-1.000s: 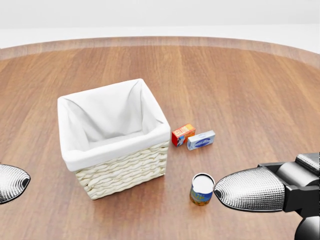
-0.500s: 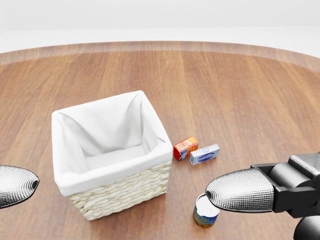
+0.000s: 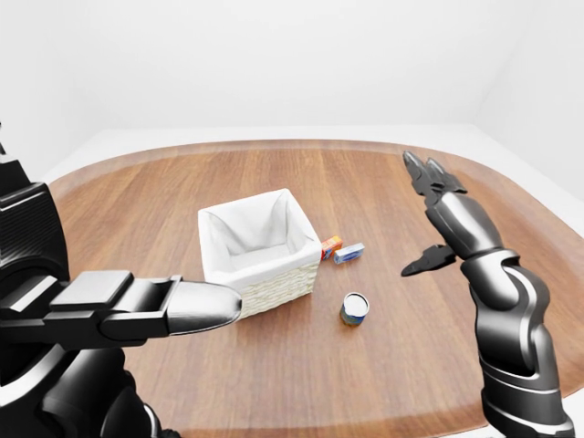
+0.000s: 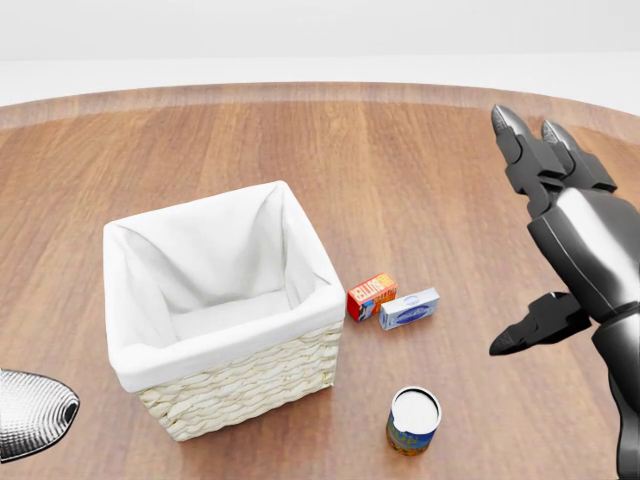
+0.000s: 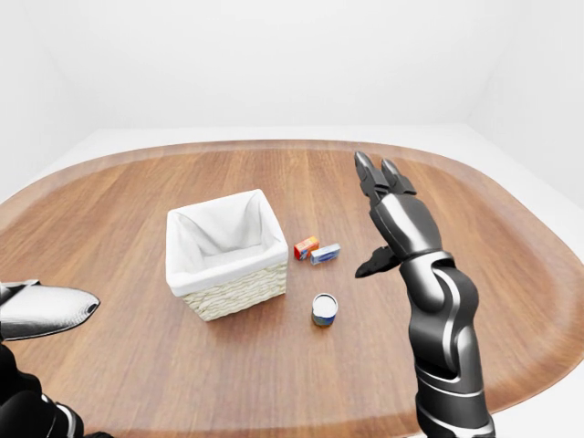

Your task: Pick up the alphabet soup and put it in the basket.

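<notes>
The alphabet soup point(image 4: 413, 421) stands upright on the wooden table point(image 4: 420, 160), long axis vertical, its white lid facing up at me. Taking the basket point(image 4: 222, 310) as my landmark: in the head view the can sits just off the basket's lower-right corner, near it but not touching. Two small boxes lie on the table to the basket's right, above the can: an orange-red box point(image 4: 371, 296) close by the basket's wall, and a pale blue box point(image 4: 408, 309) touching or nearly touching that one on its far side from the basket. The basket is woven, with a white cloth lining, and its mouth faces up.

My right hand point(image 4: 560, 250) is raised well to the right of the basket, above the can and clear of it, two fingers point(image 4: 512, 135) stretched up and the thumb spread out below; it is wide apart, gripping nothing. My left hand point(image 3: 182, 306) shows only as a rounded fingertip at the lower left of the basket; whether it is spread or closed, I cannot tell.
</notes>
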Tool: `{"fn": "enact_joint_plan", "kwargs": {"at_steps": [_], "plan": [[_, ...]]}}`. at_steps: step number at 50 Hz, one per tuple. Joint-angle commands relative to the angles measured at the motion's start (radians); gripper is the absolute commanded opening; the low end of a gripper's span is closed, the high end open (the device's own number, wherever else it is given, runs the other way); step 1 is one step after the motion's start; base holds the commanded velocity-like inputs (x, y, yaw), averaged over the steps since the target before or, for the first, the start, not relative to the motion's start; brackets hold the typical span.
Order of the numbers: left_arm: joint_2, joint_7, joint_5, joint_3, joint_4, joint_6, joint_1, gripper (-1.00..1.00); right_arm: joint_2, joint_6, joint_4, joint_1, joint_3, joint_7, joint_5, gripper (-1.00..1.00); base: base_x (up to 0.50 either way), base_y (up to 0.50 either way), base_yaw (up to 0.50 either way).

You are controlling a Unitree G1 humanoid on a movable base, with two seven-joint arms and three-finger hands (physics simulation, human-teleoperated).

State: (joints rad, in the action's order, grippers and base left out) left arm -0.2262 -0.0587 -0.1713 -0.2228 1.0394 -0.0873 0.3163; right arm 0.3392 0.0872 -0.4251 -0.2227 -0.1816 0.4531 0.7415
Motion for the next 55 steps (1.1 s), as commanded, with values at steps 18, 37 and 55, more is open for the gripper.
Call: {"fn": "enact_joint_plan", "kwargs": {"at_steps": [18, 37, 55], "plan": [[-0.03, -0.033, -0.042, 0.004, 0.008, 0.0, -0.016, 1.0, -0.002, -0.031, 0.163, 0.012, -0.071, 0.128, 0.317, 1.0, 0.0, 0.0, 0.0], [-0.022, -0.015, -0.005, 0.027, 0.008, 0.0, -0.022, 1.0, -0.084, -0.067, 0.458, 0.055, 0.041, -0.139, 0.373, 1.0, 0.0, 0.0, 0.0], [-0.026, -0.019, -0.014, 0.028, 0.008, 0.0, -0.025, 1.0, -0.146, -0.022, 0.589, 0.011, 0.149, -0.224, 0.404, 1.0, 0.0, 0.0, 0.0]]}}
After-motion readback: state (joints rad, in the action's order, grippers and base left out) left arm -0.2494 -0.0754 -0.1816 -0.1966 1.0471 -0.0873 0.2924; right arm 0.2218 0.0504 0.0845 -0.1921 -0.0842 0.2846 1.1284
